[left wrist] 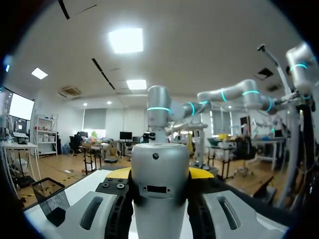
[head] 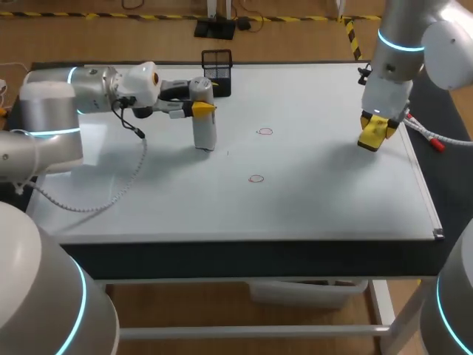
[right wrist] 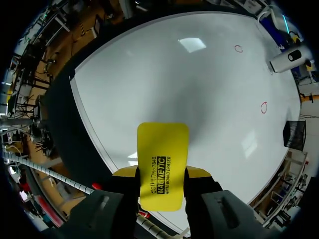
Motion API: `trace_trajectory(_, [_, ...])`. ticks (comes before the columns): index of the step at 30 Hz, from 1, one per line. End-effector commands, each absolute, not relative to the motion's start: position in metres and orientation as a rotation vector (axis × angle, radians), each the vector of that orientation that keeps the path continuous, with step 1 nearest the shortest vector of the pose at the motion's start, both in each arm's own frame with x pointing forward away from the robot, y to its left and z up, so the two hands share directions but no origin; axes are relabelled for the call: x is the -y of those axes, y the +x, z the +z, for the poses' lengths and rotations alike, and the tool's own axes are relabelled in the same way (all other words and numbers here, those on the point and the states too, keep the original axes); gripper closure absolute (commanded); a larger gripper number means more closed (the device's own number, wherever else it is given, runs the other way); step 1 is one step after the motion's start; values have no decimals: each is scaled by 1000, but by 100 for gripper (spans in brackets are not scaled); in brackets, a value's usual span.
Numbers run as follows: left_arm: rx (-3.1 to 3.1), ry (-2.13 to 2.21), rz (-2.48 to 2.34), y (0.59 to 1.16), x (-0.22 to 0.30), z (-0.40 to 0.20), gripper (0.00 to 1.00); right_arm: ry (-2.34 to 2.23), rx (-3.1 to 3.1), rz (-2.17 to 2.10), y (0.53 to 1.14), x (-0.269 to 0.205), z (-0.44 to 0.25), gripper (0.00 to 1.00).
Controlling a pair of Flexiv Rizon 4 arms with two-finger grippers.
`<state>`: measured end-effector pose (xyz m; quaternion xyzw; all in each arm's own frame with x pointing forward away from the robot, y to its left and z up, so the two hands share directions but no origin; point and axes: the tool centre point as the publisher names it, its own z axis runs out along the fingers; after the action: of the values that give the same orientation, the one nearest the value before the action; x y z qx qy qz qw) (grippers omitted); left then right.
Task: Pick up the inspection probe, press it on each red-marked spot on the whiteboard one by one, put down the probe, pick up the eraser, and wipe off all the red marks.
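In the head view, our left arm comes in from the left and lies low across the whiteboard point(head: 332, 192). Our left gripper point(head: 203, 109) is clamped on the upper part of the inspection probe point(head: 205, 129). The probe stands upright with its lower end down at the board, though we cannot tell whether it touches. It is left of a red mark point(head: 265, 132), and a second red mark point(head: 256, 178) lies nearer the front edge; the probe is well apart from both. A black mesh basket point(head: 216, 70) sits at the far edge behind the probe. Near the board's right edge, our right gripper point(head: 377, 132) hangs over the board, clenched on the yellow eraser point(head: 375, 134).

In the left wrist view, the silver probe point(left wrist: 159, 189) fills the gap between the fingers point(left wrist: 202, 173), gripped from both sides. The mesh basket point(left wrist: 50, 199) stands off to one side on the board.

In the right wrist view, the eraser point(right wrist: 162, 164) juts out ahead of the gripper, pinched flat between both yellow tips. The whiteboard point(right wrist: 164, 79) spreads out ahead of it. Both red marks show far across the board, with the probe point(right wrist: 289, 57) beyond them and the basket point(right wrist: 293, 133) at the far edge.
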<state>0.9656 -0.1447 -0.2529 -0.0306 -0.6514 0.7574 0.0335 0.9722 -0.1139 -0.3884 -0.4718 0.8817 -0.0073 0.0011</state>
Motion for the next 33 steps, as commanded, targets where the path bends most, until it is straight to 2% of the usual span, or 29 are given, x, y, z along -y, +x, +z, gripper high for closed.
trace_trajectory(1, [1991,-89,2336,968,147,-257,100,-1484,-2769,-28,973,114,-388,100])
trace_trajectory(33, [2065,-55,2269,970,149,-272,100,-1484,-2769,-28,973,114,-388,100])
